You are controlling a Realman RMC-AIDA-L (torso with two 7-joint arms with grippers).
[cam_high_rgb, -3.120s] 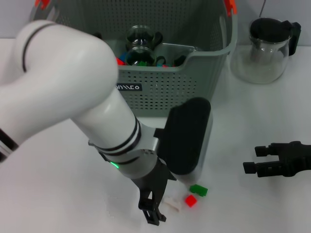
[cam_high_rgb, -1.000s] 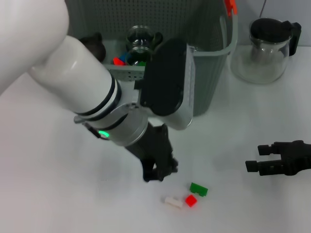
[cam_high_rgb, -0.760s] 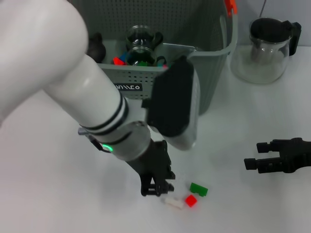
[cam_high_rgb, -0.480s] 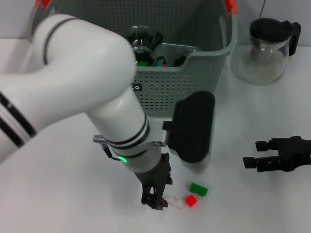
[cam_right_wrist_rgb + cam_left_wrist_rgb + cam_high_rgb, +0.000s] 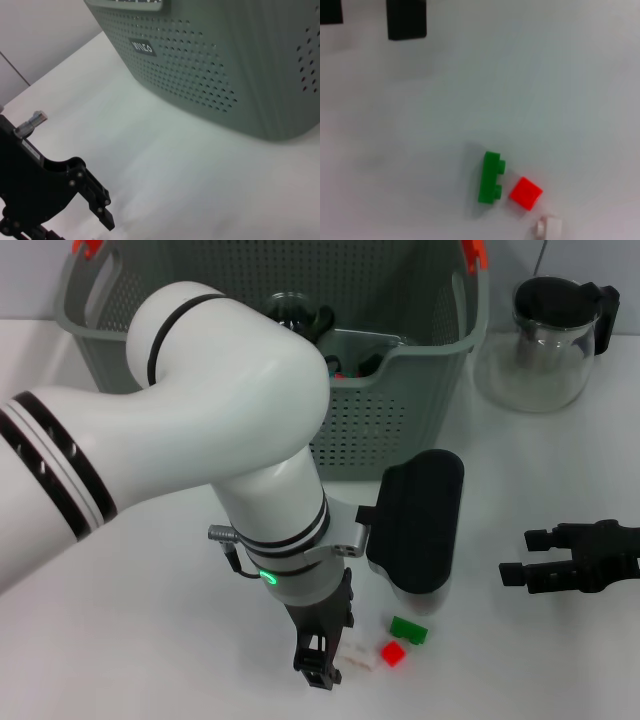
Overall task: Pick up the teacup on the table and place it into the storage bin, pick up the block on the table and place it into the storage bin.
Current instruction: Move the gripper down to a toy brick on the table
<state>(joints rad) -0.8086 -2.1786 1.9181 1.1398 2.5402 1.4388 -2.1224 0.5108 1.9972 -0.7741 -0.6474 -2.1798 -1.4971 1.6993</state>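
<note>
Blocks: we log white block (image 5: pixel 357 655), red block (image 5: pixel 393 653), green block (image 5: pixel 408 629) clustered on table (image 5: pixel 520 500), near of storage bin (image 5: pixel 400 400). Left gripper (image 5: pixel 318 672) clear of white block; closure unclear. Right gripper (image 5: pixel 515 575) open, parked right.

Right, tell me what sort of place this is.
Probably a lab or test bench for robot tidying drills: a plain white table holding only a perforated storage bin, a glass teapot and three small toy blocks, with the left gripper down beside them.
</note>
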